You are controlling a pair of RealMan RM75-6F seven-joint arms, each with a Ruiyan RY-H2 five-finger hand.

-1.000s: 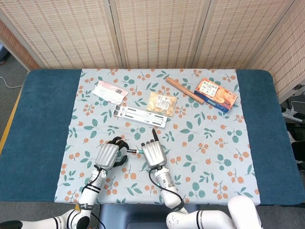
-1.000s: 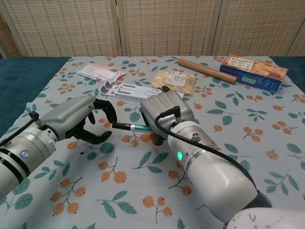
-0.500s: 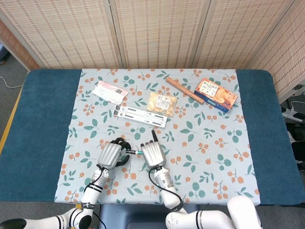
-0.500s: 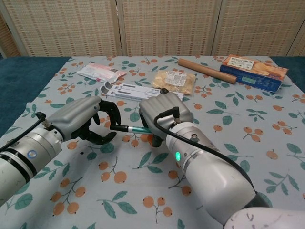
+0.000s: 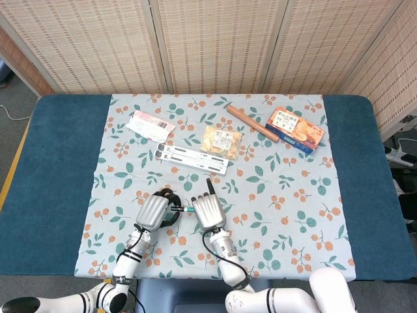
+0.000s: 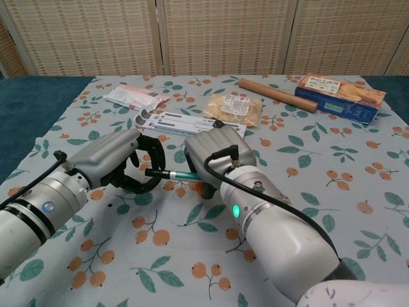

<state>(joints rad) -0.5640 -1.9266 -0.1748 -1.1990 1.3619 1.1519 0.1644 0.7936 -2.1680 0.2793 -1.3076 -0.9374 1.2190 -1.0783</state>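
Note:
A slim green pen (image 6: 181, 173) with a dark end hangs just above the floral tablecloth (image 6: 358, 185), between my two hands. My right hand (image 6: 216, 155) grips its green part from the right, one finger pointing away in the head view. Next to it, my left hand (image 6: 119, 164) has its fingers curled in a ring around the pen's dark end. Seen from the head, the left hand (image 5: 154, 210) and right hand (image 5: 208, 210) sit side by side near the table's front edge, with the pen (image 5: 184, 209) bridging them.
Further back lie a white strip pack (image 5: 193, 160), a pink-and-white packet (image 5: 150, 125), a clear snack bag (image 5: 221, 141), a wooden rolling pin (image 5: 252, 123) and an orange-and-blue biscuit box (image 5: 296, 129). Woven screens stand behind the blue table (image 5: 58, 163).
My left hand has slid right toward the right hand, and its fingers have closed around the pen's dark end. The right hand has barely moved.

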